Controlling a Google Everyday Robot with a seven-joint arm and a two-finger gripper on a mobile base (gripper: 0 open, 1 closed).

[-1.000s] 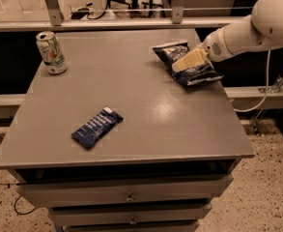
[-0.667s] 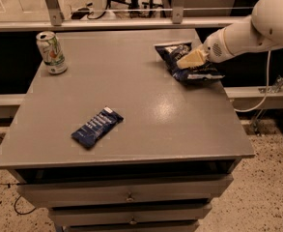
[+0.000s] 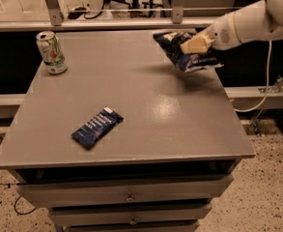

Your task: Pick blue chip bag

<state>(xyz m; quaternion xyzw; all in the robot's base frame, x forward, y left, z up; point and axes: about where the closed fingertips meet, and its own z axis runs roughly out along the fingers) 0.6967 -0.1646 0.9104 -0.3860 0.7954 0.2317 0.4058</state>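
Note:
The blue chip bag (image 3: 185, 55) is puffy, crinkled and dark blue with white lettering. It hangs tilted above the far right part of the grey table (image 3: 146, 100), lifted off the surface with its shadow beneath it. My gripper (image 3: 193, 45) reaches in from the right on a white arm and is shut on the bag's middle, its cream fingers (image 3: 195, 44) pinching it.
A flat dark blue bar-shaped packet (image 3: 97, 127) lies near the table's front left. A green and white can (image 3: 51, 52) stands at the far left corner. The table has drawers below and a railing behind it.
The gripper has risen and drawn up and back with the chip bag, which was lying on the table and now hangs above it.

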